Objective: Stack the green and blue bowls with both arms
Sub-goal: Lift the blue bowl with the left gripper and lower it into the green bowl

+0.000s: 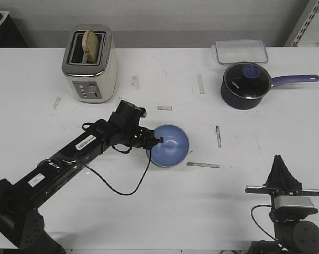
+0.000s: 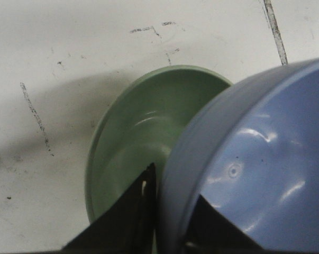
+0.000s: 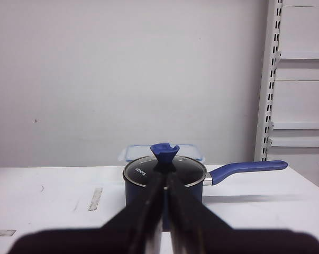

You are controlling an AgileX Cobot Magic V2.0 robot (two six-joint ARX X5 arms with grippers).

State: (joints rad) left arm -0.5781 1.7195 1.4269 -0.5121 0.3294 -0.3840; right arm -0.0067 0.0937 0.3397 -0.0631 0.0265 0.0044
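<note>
The left hand point(image 1: 155, 141) grips the rim of the blue bowl point(image 1: 170, 145), 1 finger point(image 2: 128, 217) outside the wall and the other inside. The bowl is tilted and sits near the middle of the white counter point(image 1: 201, 201). In the left wrist view the blue bowl point(image 2: 254, 164) overlaps the green bowl point(image 2: 143, 143), covering part of its right side; the green bowl rests on the counter below and shows nothing inside. The blue bowl is also bare inside. From the front the green bowl is hidden.

The right hand point(image 1: 280, 168) is parked at the near right edge of the counter, well apart from both bowls, its fingers point(image 3: 148, 211) pressed together with nothing between them.

At the far right stands a dark blue saucepan point(image 1: 245, 87) with a glass lid on; what is in it cannot be told. Just behind it lies a clear lidded box point(image 1: 241, 51). At the far left a toaster point(image 1: 90, 64) holds 1 slice of bread point(image 1: 91, 44) upright in a slot.
</note>
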